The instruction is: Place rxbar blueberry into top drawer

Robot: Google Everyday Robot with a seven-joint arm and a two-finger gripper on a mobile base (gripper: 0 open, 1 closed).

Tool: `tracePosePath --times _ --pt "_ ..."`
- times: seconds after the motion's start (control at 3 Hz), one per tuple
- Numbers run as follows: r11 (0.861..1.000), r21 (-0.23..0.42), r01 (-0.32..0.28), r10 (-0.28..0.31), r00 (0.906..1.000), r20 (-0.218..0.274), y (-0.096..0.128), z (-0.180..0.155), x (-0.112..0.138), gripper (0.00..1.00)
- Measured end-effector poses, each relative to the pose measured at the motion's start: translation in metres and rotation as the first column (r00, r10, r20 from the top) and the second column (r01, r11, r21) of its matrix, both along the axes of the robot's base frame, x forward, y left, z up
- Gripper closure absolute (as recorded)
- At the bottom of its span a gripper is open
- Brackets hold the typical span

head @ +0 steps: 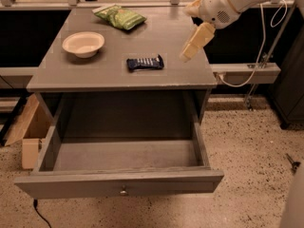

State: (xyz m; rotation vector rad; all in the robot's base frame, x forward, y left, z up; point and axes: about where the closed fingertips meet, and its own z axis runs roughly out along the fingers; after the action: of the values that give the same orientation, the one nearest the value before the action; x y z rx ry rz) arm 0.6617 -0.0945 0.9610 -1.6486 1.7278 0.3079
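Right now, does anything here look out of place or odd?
Nothing stands out. The rxbar blueberry lies flat on the tabletop, the top drawer is pulled open, and the gripper hovers above its right edge.

White arm [236,0] entering from upper right, cream pincer [189,51] angled down and leftward, poised in mid-air
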Motion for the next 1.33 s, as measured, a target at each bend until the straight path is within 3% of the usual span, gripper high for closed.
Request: tracePosePath --times 0.33,1.0,1.33 --pt "0.999 0.04 -0.006 0.009 0.9972 -0.074 0.017 -0.03 0.034 0.0" --pt "0.999 0.045 0.01 -0.002 0.985 -0.173 0.037 -0.074 0.06 0.0" --pt "0.999 0.032 -0.026 0.032 0.9779 -0.207 0.064 -0.102 0.072 0.0"
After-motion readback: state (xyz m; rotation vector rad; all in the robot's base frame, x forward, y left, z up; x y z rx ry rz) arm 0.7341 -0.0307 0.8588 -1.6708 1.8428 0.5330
